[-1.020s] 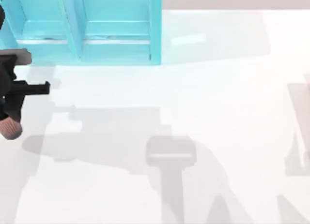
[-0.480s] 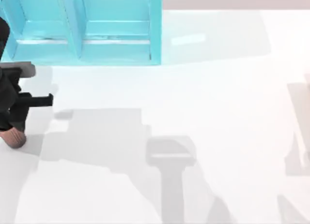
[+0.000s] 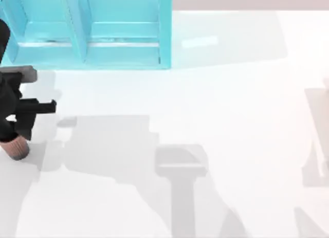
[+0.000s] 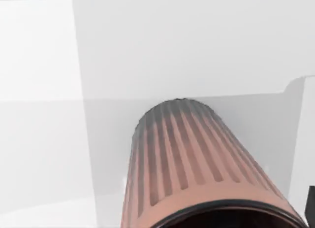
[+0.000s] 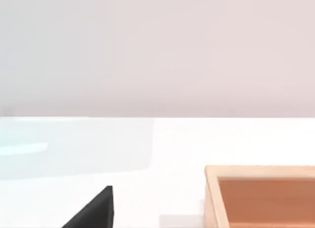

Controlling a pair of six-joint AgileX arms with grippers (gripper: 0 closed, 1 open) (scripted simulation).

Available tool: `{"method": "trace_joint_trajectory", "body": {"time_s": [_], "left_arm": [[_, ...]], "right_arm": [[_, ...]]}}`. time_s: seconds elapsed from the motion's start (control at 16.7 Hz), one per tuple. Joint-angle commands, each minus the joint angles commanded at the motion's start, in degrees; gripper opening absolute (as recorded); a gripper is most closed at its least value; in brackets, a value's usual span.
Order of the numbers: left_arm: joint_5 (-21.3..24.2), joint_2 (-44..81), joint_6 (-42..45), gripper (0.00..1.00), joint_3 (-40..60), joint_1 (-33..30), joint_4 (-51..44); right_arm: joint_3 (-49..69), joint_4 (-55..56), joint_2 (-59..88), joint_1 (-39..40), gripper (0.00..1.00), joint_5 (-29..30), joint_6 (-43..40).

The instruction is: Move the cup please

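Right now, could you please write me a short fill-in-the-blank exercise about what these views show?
1. The cup has sides that are vertically ____.
2. In the top view the cup sits at the table's ____ edge.
3. The cabinet at the back of the table is coloured ____.
4. The right wrist view shows a wooden ____.

Missing words: ribbed; left; turquoise; box

Left arm at the table's left edge, hand (image 3: 13, 138) pointed down — right arm parked.

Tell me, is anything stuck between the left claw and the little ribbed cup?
Nothing visible is. The cup sits right under the left gripper at the table's left edge, and its ribbed side looms close in the left wrist view.
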Motion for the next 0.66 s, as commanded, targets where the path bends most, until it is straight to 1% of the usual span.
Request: {"method": "trace_joint_trajectory", "body": {"time_s": [0.3,0.36,0.66], "left_arm": [[0.0,0.0,0.0,0.98,0.0,0.0,0.0],[0.0,0.0,0.0,1.0,0.0,0.0,0.0],[0.0,0.0,0.0,1.0,0.0,0.0,0.0]], "right_arm": [[0.0,0.0,0.0,0.0,1.0,0.0,0.0],[0.0,0.0,0.0,0.0,1.0,0.0,0.0],[0.0,0.0,0.0,0.0,1.0,0.0,0.0]]}}
